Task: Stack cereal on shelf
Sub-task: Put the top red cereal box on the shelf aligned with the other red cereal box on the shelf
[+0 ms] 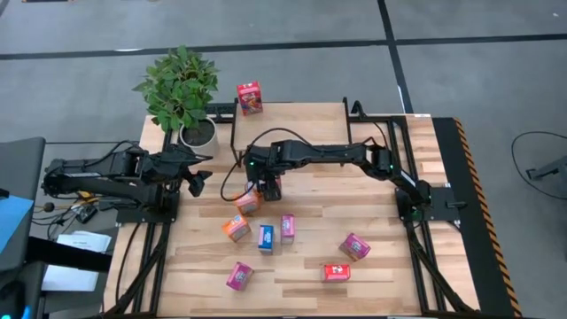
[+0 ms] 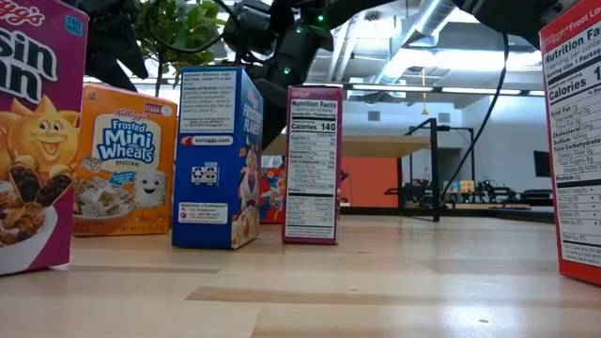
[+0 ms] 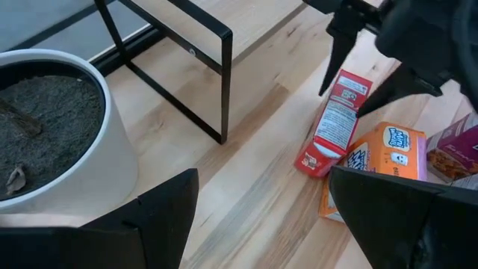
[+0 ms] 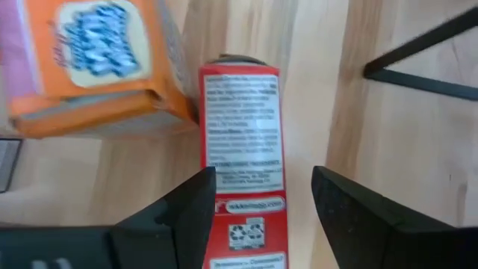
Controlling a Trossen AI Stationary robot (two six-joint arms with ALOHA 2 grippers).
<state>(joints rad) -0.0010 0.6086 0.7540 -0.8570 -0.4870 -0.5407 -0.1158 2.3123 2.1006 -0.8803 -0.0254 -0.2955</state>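
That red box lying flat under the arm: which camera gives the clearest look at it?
The right wrist view: the red box fills the middle, between the right gripper's open fingers. The left wrist view shows it farther off, beside an orange box. From above the arm mostly hides it; the low view barely shows it.

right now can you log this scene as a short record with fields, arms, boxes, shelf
right gripper: open, fingers either side of the red cardboard cereal box lying on the plank table
left gripper: open, waiting near the white plant pot
orange cardboard cereal box: right beside the red one
low light-wood shelf: one red box at its end
loose boxes: several, mid-table
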